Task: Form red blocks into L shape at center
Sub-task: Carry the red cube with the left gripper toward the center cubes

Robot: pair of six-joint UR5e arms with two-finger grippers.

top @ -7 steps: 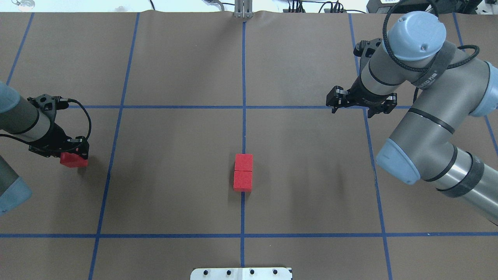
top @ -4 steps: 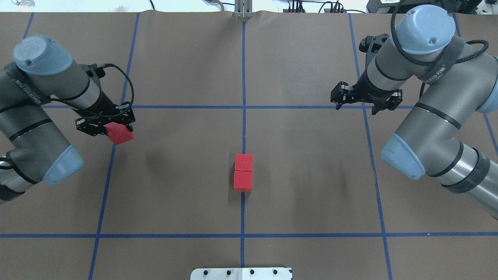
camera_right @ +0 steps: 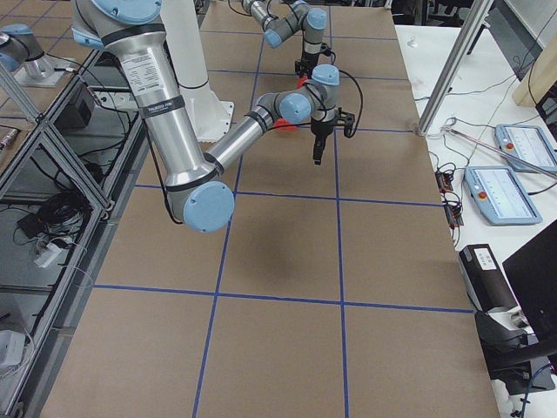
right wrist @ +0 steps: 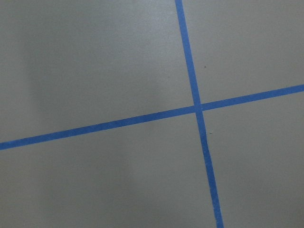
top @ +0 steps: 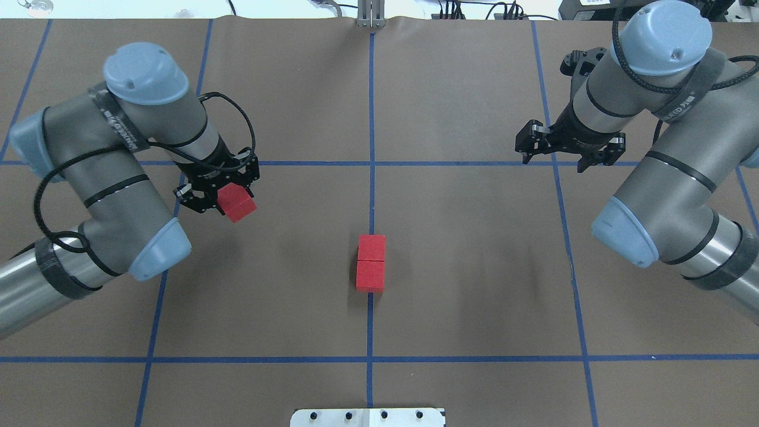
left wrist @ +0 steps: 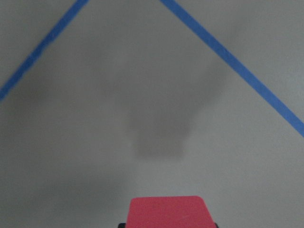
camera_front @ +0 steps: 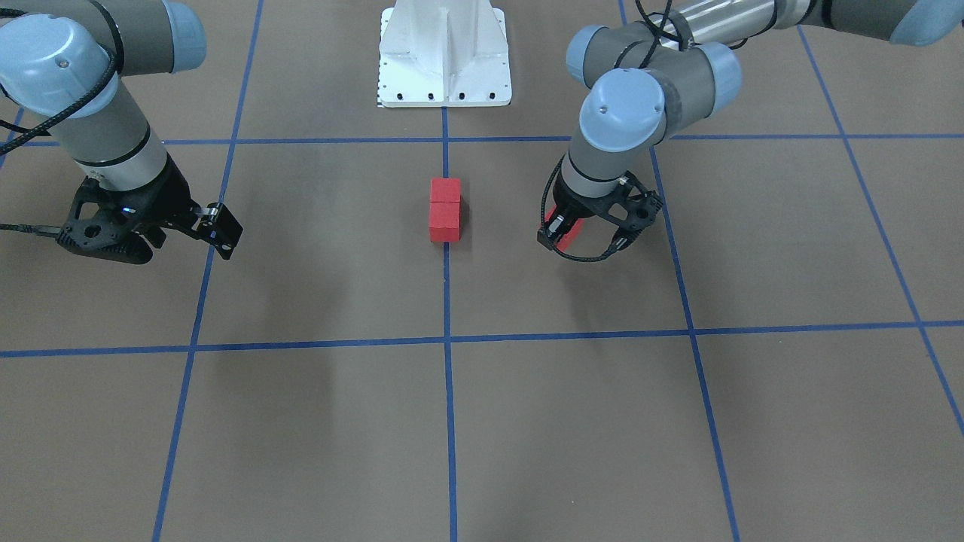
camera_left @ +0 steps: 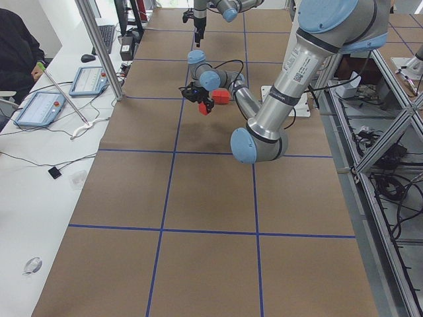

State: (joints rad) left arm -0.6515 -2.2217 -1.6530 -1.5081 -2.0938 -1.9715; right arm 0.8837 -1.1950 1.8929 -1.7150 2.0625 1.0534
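The brown table (top: 474,267), gridded with blue tape, shows in every view. The left arm (top: 107,178) bends in over its left half and the right arm (top: 652,148) over its far right. The right fingers (top: 529,142) are spread apart with nothing between them, hanging above a crossing of two tape lines, well away from the blocks. The left fingers (top: 207,200) are clamped on one red block (top: 237,203), which is held off the table. In the left wrist view the block's shadow lies apart from it on the surface. The other two red blocks (top: 371,262) sit on the table at the center (top: 371,207). They touch face to face in a short straight row along the middle tape line. The held block is well to their left.
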